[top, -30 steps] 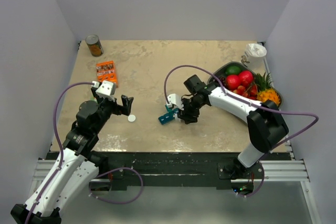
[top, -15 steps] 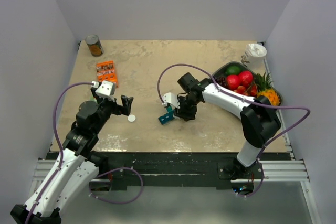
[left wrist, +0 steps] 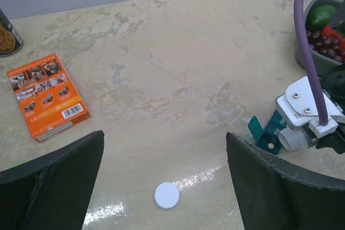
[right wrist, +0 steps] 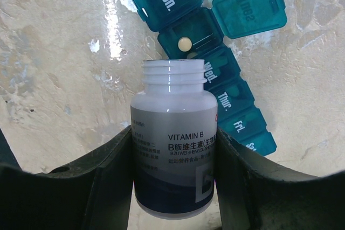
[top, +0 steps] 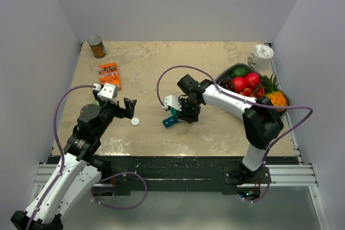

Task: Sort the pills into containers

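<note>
Right gripper (right wrist: 172, 138): we observe it clamped on an uncapped white plastic vitamin bottle (right wrist: 173, 106) over the teal-blue plastic pill-organiser strip (right wrist: 237, 117), in the desk's near half, centre. Left gripper (left wrist: 165, 136) stands apart.

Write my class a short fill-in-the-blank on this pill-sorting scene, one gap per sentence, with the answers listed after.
1. The white and dark-blue plastic bottle, uncapped and clamped in the right arm's jaws, is labelled VITAMIN ___.
2. On the teal-blue plastic pill-organiser strip, the open compartment lies between Mon. and ___.
3. That open compartment holds ___ small round pale-yellow pill.
4. The left arm's jaws, above the round white plastic cap, stand ___ and hold nothing.

Answers: B; Wed.; one; open.
</note>
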`<state>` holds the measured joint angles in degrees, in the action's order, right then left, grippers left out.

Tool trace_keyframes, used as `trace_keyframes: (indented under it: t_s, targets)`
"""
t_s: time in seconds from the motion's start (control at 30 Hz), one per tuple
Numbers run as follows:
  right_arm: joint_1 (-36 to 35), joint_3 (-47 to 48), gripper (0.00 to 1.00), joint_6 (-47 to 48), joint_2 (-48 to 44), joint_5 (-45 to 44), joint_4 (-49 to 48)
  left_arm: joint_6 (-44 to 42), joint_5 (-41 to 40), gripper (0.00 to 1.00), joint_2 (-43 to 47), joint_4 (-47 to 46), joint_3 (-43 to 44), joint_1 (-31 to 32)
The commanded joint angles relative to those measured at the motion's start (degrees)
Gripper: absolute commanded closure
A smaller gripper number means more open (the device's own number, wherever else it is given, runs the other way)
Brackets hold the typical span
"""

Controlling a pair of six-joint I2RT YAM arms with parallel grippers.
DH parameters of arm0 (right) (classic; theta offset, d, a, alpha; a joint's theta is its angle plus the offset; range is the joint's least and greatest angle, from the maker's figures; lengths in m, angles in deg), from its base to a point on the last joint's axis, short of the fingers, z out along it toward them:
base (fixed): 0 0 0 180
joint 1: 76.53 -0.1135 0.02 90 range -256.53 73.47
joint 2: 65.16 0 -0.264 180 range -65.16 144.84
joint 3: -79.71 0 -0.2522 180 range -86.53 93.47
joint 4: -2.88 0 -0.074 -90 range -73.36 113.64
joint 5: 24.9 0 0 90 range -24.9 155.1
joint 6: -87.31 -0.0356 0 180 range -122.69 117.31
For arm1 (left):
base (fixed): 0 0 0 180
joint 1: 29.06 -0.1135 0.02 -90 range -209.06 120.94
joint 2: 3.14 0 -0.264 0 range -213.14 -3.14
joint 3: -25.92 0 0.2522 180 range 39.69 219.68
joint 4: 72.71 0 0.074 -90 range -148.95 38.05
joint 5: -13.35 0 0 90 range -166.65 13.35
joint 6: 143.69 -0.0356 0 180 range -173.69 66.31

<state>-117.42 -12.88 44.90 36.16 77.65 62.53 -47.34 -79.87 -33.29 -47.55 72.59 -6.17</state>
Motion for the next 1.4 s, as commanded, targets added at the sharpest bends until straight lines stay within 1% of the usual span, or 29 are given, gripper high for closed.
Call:
trace_keyframes:
  t_s: [0.0, 0.8, 1.07, 1.37]
  targets:
    - [-0.86, 3.08, 1.00, -1.10, 0.11, -2.45, 0.96, -0.99, -0.73, 0.01, 0.53, -2.17, 0.93, -0.39]
    - [-3.15, 6.33, 1.00, -3.47, 2.57, -7.90, 3.68, -1.08, -0.73, 0.01, 0.62, -2.17, 0.93, -0.40]
    - [-3.15, 6.60, 1.00, -3.91, 2.66, -7.64, 3.68, -1.08, -0.82, 0.01, 0.62, -2.17, 0.93, -0.40]
    - [-2.97, 5.55, 1.00, -4.88, 1.34, -4.48, 2.54, -1.08, -0.99, 0.01, 0.71, -2.08, 0.85, -0.40]
